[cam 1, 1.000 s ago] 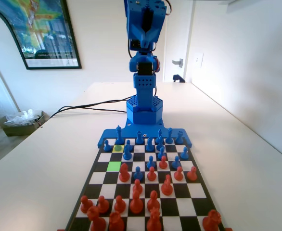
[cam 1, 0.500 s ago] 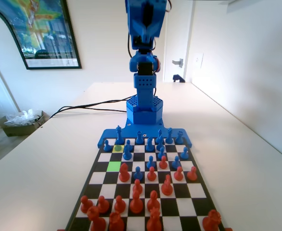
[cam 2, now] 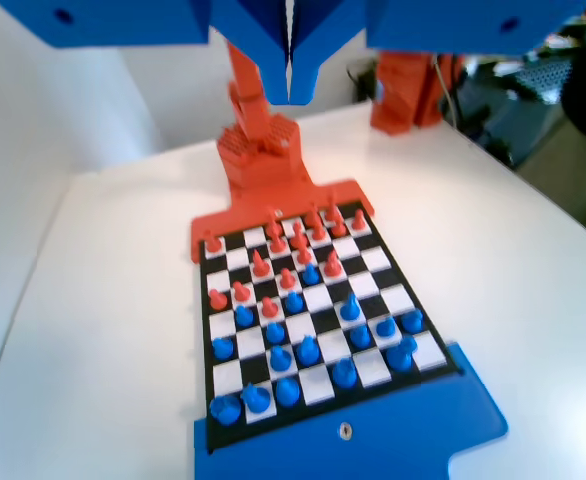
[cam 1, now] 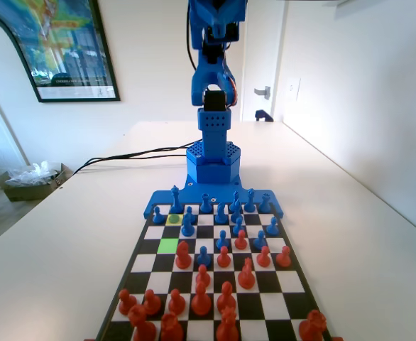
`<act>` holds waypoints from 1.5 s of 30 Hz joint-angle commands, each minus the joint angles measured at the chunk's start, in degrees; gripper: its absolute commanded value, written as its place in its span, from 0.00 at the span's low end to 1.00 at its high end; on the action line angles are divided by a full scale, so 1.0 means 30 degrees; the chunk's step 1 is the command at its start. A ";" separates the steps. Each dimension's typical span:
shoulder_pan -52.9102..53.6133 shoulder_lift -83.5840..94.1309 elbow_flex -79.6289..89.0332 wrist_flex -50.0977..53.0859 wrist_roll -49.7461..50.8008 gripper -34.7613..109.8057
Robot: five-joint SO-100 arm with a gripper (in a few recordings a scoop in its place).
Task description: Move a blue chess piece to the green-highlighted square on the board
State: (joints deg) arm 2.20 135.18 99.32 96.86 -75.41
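on the chessboard, the blue chess piece [cam 1: 173, 218] sits far below the closed gripper [cam 2: 289, 92].

Blue arm [cam 1: 214, 85] stands upright at far end of the board [cam 1: 275, 280], rising out of the picture's top edge; its base sits on a blue plate touching the board's far edge.

Green-highlighted square [cam 1: 167, 245] on left side of board, bare. Yellow-highlighted square [cam 1: 173, 219] 2 rows beyond it, holding the blue chess piece [cam 1: 174, 218], a small greenish pawn.

Other blue pieces [cam 1: 222, 213] crowd the far rows; orange-red pieces [cam 1: 201, 298] fill near rows, some meeting blue mid-board.

White table [cam 1: 73, 249]. Black cables [cam 1: 130, 158] run left from arm base. Framed poster [cam 1: 59, 46] on left wall.
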 commanded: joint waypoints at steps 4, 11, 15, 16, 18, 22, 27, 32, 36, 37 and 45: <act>0.1289 -0.3340 -0.1260 -0.0234 0.0850 0.25; 0.2432 -0.5127 -0.0117 -0.0469 0.0029 0.25; 0.2930 -0.5684 0.0674 -0.1084 -0.1904 0.25; 0.3018 -0.5742 0.0850 -0.1260 -0.2520 0.25; 0.3223 -0.5771 0.1348 -0.1934 -0.3691 0.25; 0.3281 -0.5771 0.2285 -0.3340 -0.6035 0.25; 0.3340 -0.6240 0.3018 -0.4570 -0.8291 0.25; 0.3867 -0.6973 0.4131 -0.5801 -1.0166 0.25; 0.4336 -0.7500 0.5156 -0.6650 -1.0840 0.25; 0.4424 -0.7588 0.5449 -0.6973 -1.0840 0.25; 0.5068 -0.7969 0.7676 -0.8496 -1.1865 0.25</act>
State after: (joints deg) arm 16.00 110.48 121.03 73.12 -109.25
